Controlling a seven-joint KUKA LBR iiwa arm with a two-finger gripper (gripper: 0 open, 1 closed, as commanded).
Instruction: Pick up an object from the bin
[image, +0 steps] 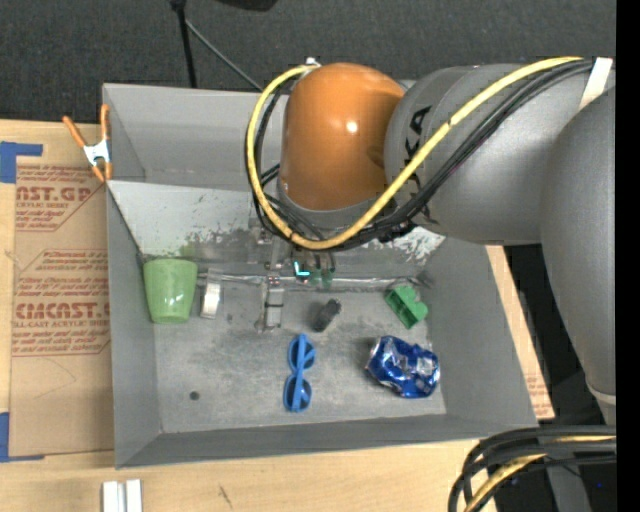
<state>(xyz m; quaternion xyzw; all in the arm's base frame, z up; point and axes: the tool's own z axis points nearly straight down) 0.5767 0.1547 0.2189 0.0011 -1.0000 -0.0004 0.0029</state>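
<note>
My gripper (271, 305) hangs low over the middle of the bin floor, just below the orange cover. A small dark grey lump (323, 315) lies close on its right. A small white and silver piece (210, 300) lies to its left, beside a light green cup (169, 290) on its side. A pair of blue toy glasses (298, 372) lies just in front of the gripper. Nothing shows in the gripper's grasp.
A green block (407, 305) lies at the right of the floor, and a crumpled blue wrapper (403, 366) sits in front of it. The arm and its orange cover with yellow and black cables hide the back right of the bin.
</note>
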